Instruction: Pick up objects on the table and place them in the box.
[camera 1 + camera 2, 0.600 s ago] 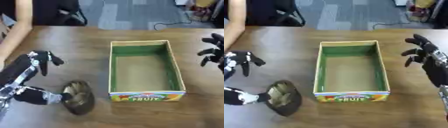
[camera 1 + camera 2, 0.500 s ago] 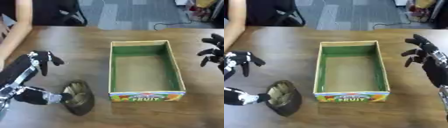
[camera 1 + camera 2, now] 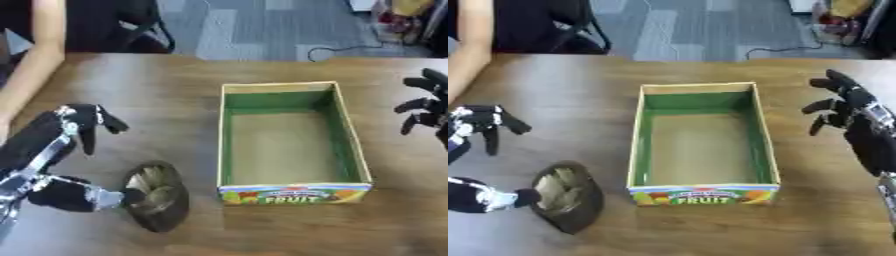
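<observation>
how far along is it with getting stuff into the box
Nothing looks done yet: the green-lined cardboard fruit box is empty. In hand: nothing; the left thumb rests at the rim of a dark round ribbed object, tilted on the wooden table left of the box. Left: lifting it in. The right hand hangs open beside the box.

A wooden counter is seen, with a grey floor beyond its far edge. A black cable is laid across that floor, and a dark chair is placed at far left.
</observation>
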